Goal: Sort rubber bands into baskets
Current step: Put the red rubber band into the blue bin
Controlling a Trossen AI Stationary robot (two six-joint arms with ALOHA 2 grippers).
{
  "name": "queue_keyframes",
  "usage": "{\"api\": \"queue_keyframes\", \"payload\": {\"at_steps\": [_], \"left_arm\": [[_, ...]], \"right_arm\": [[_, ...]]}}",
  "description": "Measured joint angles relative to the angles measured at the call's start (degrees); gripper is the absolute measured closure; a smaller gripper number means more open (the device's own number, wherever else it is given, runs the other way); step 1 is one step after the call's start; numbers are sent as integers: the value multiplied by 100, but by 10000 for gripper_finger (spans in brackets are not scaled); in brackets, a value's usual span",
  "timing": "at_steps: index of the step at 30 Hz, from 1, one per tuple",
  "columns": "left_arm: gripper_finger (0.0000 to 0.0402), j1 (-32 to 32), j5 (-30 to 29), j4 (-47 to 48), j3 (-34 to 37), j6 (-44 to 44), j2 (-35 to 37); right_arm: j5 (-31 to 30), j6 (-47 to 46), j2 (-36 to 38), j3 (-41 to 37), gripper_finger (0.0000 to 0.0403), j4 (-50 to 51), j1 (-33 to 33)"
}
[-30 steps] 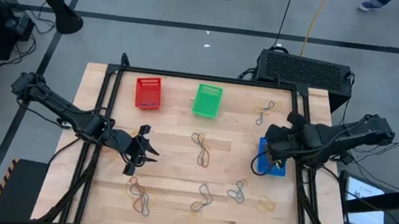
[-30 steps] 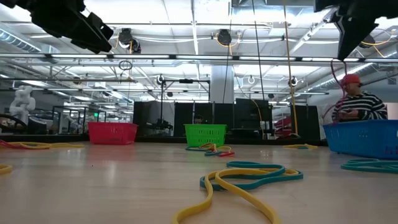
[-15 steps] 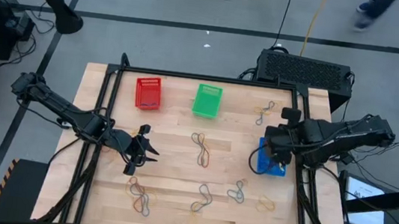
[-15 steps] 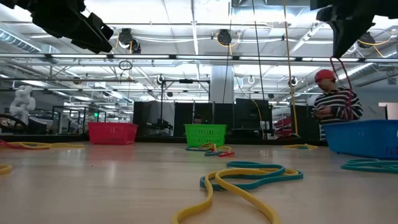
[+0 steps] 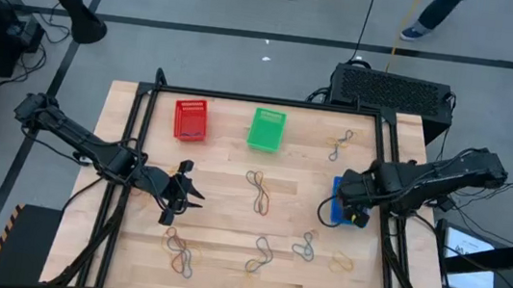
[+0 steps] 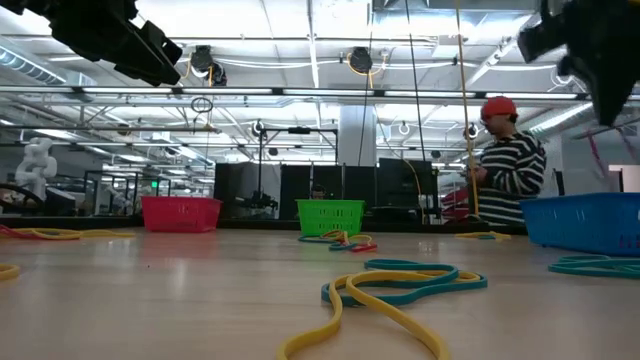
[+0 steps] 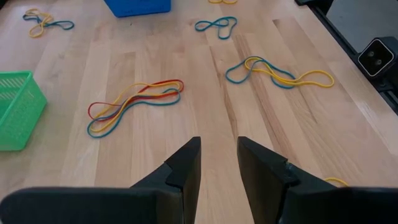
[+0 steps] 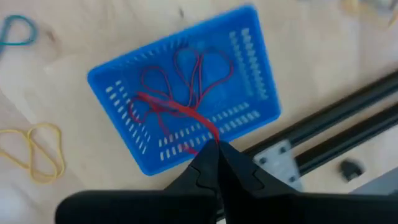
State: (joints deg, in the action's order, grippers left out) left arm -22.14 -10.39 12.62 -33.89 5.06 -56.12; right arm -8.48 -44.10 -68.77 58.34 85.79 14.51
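My right gripper (image 8: pixel 216 148) is over the blue basket (image 5: pixel 350 201) at the table's right side, shut on a red rubber band (image 8: pixel 180 112). More red loops lie in that basket. My left gripper (image 7: pixel 217 163) is open and empty above the table's left middle (image 5: pixel 185 190). The red basket (image 5: pixel 190 119) and green basket (image 5: pixel 266 129) stand at the far edge. Mixed rubber bands lie loose on the wood: one bunch in the middle (image 5: pixel 259 191), others near the front (image 5: pixel 179 250) (image 5: pixel 260 254) (image 5: pixel 304 246) (image 5: pixel 343 261) and at the far right (image 5: pixel 339 144). My right gripper pinches one end of the red rubber band (image 8: pixel 208 132) between its two fingertips, coming from above and pointing down at the basket. The band runs from the fingertips down into the blue basket, where its other end lies among the red loops (image 8: pixel 149 102).
A big black box (image 5: pixel 394 87) stands past the far right corner. Black frame rails (image 5: pixel 390 247) run along the table's sides. A person in a striped top (image 6: pixel 505 170) stands in the room beyond the table. Bare wood lies between the bunches of bands.
My right gripper has gone a little toward the table's near edge over the blue basket and has tipped, still shut on the red band. The person behind the table has walked across the room. My left arm has kept still.
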Motion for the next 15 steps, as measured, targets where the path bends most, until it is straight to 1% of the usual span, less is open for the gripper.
{"api": "queue_keyframes", "payload": {"at_steps": [3,6,12,15], "left_arm": [[291,0,1,-2,0,0,0],[291,-1,-14,-4,0,0,0],[291,-1,-38,-11,0,0,0],[291,-1,-38,-13,0,0,0]], "right_arm": [[-10,-566,0,-382,403,-270,-3],[-12,-798,0,-721,403,-603,-5],[-117,-722,0,-1236,403,-1255,-16],[-369,-592,0,-1352,403,-1613,-48]]}}
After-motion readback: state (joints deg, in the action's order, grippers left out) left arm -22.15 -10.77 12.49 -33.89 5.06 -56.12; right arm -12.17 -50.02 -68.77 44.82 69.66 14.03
